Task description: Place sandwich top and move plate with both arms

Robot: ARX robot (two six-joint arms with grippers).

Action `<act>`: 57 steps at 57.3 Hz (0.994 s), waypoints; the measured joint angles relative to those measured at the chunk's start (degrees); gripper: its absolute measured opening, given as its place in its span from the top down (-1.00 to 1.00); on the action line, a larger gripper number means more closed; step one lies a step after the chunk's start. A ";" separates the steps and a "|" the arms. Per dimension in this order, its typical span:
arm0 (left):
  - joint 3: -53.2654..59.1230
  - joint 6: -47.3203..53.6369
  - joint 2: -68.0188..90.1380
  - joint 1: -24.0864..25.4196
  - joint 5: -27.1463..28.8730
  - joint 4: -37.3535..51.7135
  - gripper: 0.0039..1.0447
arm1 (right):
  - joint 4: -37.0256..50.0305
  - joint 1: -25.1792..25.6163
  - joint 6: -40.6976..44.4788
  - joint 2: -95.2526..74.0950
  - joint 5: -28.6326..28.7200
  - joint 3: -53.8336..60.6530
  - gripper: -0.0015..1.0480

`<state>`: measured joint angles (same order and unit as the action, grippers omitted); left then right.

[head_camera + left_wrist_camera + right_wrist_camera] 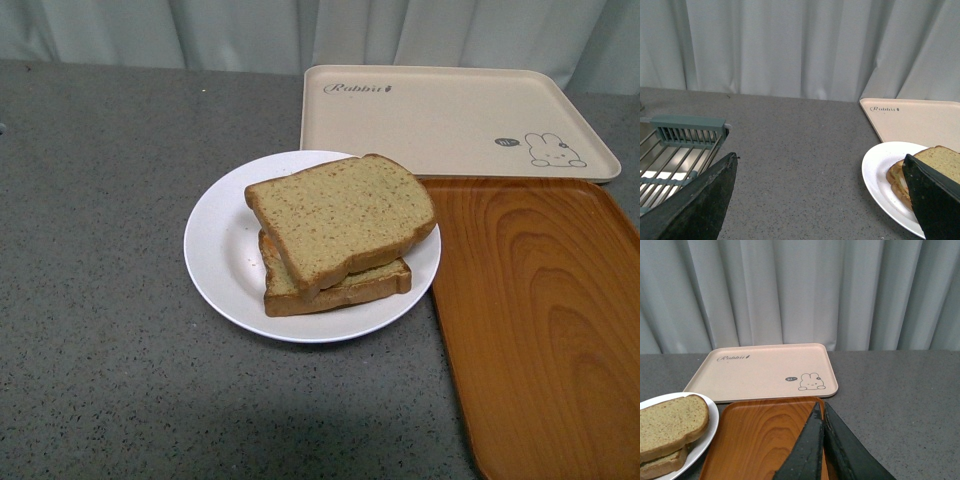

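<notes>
One plate (877, 170) near left gripper (820, 156)

The plain square slice of tan-brown speckled bread (340, 218), darker at the crust, lies flat on a second slice (335, 290), turned slightly askew so its corners overhang. Both sit right of centre on the round, glossy white dinner plate (225, 250), which rests on the grey table (100, 300). The black left arm's gripper (820, 156) hangs left of the plate with jaws spread wide. The black right arm's gripper (821, 406), to the plate's right, has its jaws pressed together.
</notes>
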<state>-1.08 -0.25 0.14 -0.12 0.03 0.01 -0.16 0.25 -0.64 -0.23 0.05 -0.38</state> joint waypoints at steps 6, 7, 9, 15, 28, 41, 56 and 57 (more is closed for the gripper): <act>0.00 0.00 0.00 0.00 -0.02 0.00 -0.88 | 0.00 0.00 0.33 0.00 -0.02 0.00 0.81; 0.00 0.00 0.00 0.00 0.00 0.00 -0.88 | 0.00 0.00 0.35 0.00 0.00 0.00 0.74; 0.00 0.00 0.00 0.00 -0.02 0.00 -0.88 | 0.00 0.00 0.37 0.00 -0.02 0.00 0.64; 0.00 0.00 0.00 0.00 0.00 0.00 -0.88 | 0.00 0.00 0.37 0.00 0.00 0.00 0.30; -0.72 -2.51 1.09 -0.52 1.57 -2.34 -0.88 | 0.00 0.00 0.39 0.00 0.00 0.00 -0.41; -4.44 -38.58 25.83 -0.98 6.14 -3.43 -0.88 | 0.00 0.00 0.39 0.00 0.00 0.00 -0.82; -8.68 -52.00 60.48 -6.01 7.65 25.46 -0.88 | 0.00 0.00 0.42 0.00 0.00 0.00 -0.83; -9.05 -52.28 61.68 -6.12 7.65 26.23 -0.88 | 0.00 0.00 0.39 0.00 0.00 0.00 -0.83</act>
<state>-10.13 -52.53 61.82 -6.24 7.68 26.24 -0.16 0.25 -0.25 -0.23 0.05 -0.38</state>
